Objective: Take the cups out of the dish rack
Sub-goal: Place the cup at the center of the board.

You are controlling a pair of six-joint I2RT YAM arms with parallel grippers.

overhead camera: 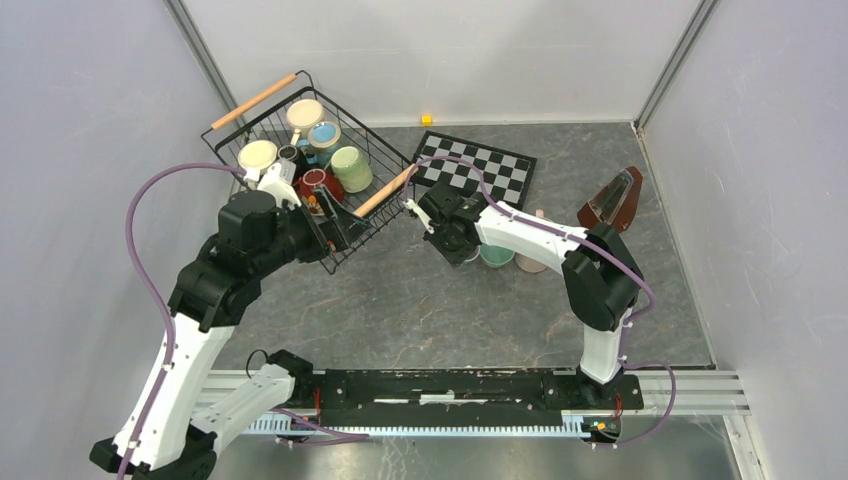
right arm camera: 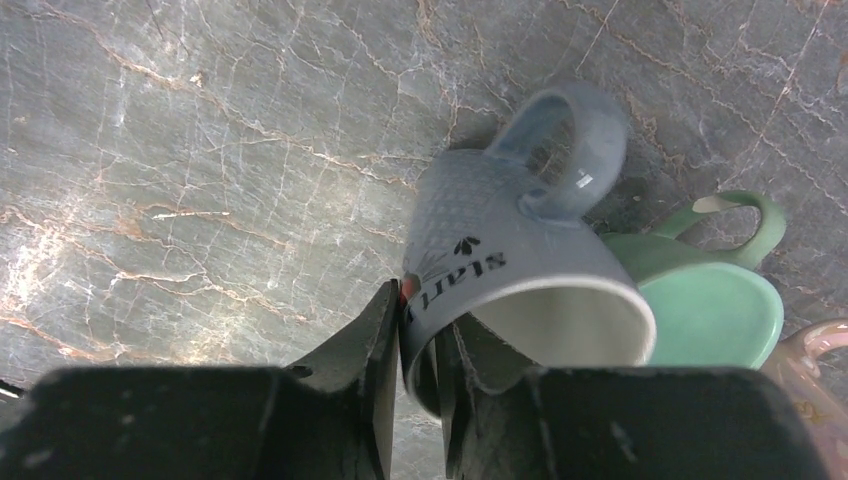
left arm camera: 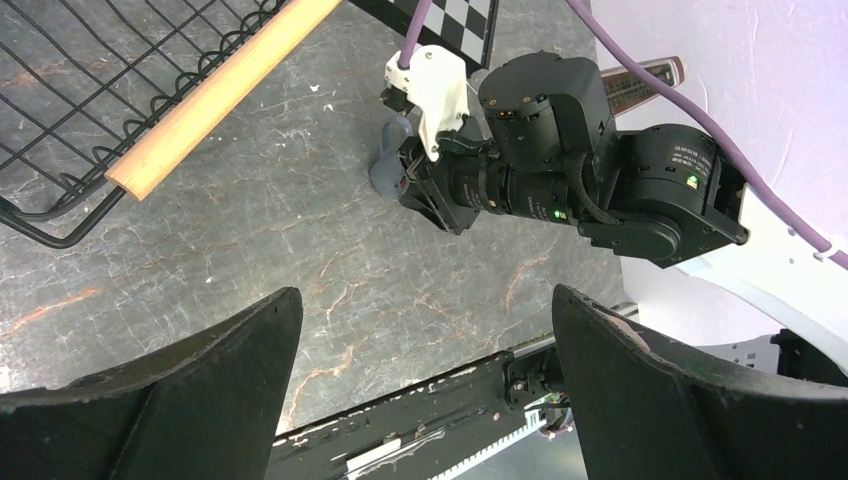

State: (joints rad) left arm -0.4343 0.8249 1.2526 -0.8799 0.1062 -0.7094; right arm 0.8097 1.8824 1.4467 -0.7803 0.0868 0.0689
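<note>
1. Right claw (right arm camera: 422, 315) has a grey-blue mug (right arm camera: 500, 240) pinched by its wall — one black finger outside, the other inside the rim.
2. That mug is matte ceramic with a pale inside, a fat loop handle and dark printed lettering on its side. Its base looks to be down on the table (right arm camera: 200, 150).
3. Just beside it is a pale green mug (right arm camera: 715, 310), glossy, with a slim curved handle and its mouth up. At the frame's edge there's a sliver of a shiny pink mug (right arm camera: 810, 370). All three are outside the rack, near the middle of the table.
4. The tabletop has a grey stone look, veined with rust and white.
5. Left claw (left arm camera: 425, 295) is spread wide and holds nothing. Its broad black wedge fingers frame bare table by the rack's near corner.
6. The dish rack (overhead camera: 372, 133) sits at the table's far left — a black wire grid with wavy loops along the rim and a pale round wooden rod handle (left arm camera: 215, 95) on each side.
7. Inside it I count a cream cup (overhead camera: 258, 155), a beige cup (overhead camera: 305, 112), a blue cup (overhead camera: 323, 135), a light green cup (overhead camera: 351, 168) and a dark red cup (overhead camera: 320, 183). A small dark thing sits among them, too unclear to name.
8. Right of the rack lies a flat checkered board (overhead camera: 480, 170). A brown wedge-shaped metronome (overhead camera: 615, 200) stands farther right.
</note>
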